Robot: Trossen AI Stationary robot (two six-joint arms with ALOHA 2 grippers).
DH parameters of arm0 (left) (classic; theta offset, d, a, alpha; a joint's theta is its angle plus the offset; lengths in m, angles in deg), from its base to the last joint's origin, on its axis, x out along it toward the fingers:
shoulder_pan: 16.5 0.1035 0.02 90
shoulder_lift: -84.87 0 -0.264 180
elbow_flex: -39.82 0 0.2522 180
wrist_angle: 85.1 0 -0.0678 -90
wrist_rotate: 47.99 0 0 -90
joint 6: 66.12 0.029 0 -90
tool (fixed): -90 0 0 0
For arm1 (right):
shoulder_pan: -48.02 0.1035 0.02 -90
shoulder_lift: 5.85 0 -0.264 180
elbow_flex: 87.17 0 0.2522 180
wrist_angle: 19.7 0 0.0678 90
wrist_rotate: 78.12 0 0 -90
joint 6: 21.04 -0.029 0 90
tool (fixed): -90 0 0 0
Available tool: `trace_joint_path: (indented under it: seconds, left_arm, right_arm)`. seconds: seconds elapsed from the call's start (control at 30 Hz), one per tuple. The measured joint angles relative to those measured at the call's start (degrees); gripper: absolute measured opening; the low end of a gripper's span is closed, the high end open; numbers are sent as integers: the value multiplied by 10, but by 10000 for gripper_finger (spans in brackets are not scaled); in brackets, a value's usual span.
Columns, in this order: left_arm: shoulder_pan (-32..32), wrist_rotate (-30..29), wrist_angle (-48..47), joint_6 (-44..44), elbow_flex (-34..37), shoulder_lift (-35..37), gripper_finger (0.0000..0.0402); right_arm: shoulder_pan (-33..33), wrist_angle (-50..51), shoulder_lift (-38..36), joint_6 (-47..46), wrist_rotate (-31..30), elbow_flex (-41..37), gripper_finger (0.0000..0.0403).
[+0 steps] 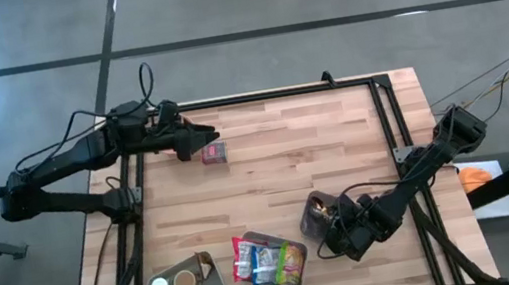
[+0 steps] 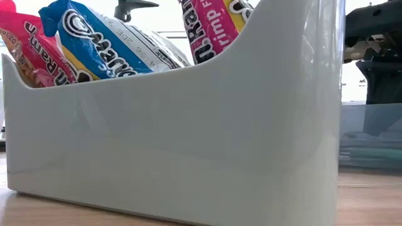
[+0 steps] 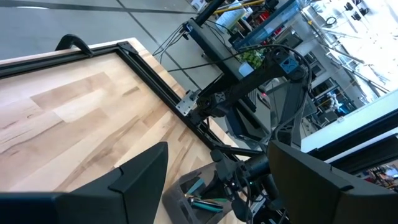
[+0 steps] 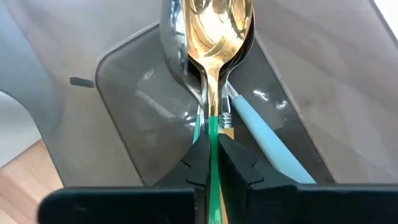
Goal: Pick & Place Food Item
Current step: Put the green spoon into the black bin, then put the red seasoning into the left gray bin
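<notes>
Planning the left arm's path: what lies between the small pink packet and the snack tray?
Only bare wood, in the high view, between pink packet and snack tray.

Both arms are matte black with slim tubular links and bulkier joint housings. Loose black cables loop along the left arm (image 1: 75, 159). The right arm (image 1: 421, 173) ends in wedge-shaped black jaws.
</notes>
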Motion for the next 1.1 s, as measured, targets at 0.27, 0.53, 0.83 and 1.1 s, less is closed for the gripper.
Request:
trace_joint_path:
  seconds: [0.27,0.53,0.83,1.1]
  left_arm:
    - [0,0,-1,0,0,0,278]
    - [0,0,-4,3,0,0,278]
    - [0,0,-19,3,0,0,278]
    - [0,5,-28,12,-1,-2,278]
  right_arm:
    - [-1,0,1,13,-2,7,125]
    - [-1,-1,-2,12,0,7,240]
    - [0,2,-29,13,-4,7,273]
    - [0,10,-70,67,-5,9,274]
